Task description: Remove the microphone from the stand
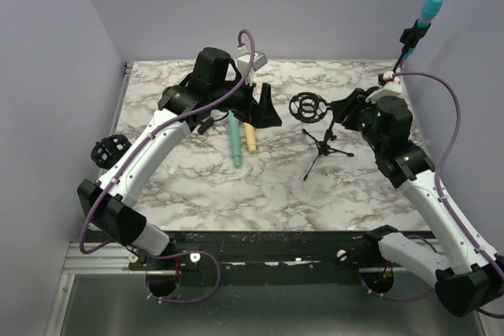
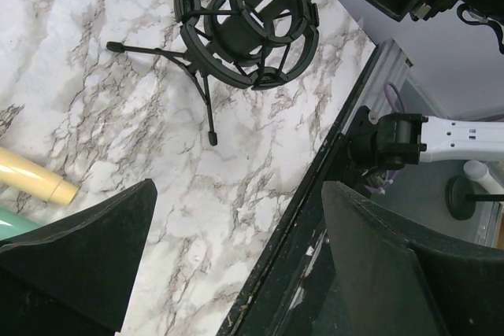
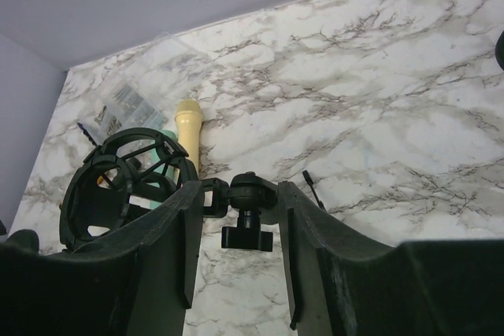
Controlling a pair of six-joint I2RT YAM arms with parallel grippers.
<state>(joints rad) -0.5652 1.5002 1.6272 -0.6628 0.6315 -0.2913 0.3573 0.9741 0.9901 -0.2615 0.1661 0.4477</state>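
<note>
Observed at centre of the overhead view: the stand [image 1: 324, 145] is upright on its tripod legs on the marble table [image 1: 354, 194], with its shock mount [image 1: 306, 106] tilted toward the left of the frame. The cradle appears empty.

Two microphones lie flat just left of the stand, the green microphone [image 1: 235, 145] and the cream microphone [image 1: 250, 139], side by side with a narrow gap between them. Which one belongs to this stand cannot be told.

The right gripper [image 3: 239, 190] straddles the stand's swivel joint [image 3: 253, 191], one finger close on each side. This is judged to be for steadying the stand. Whether the fingers actually bear on the joint cannot be told.

The left gripper [image 2: 236, 194] hangs above the table beside the microphones, with its claw wide apart and nothing in it. It faces the mount, which suits a reach toward the cradle.
</note>
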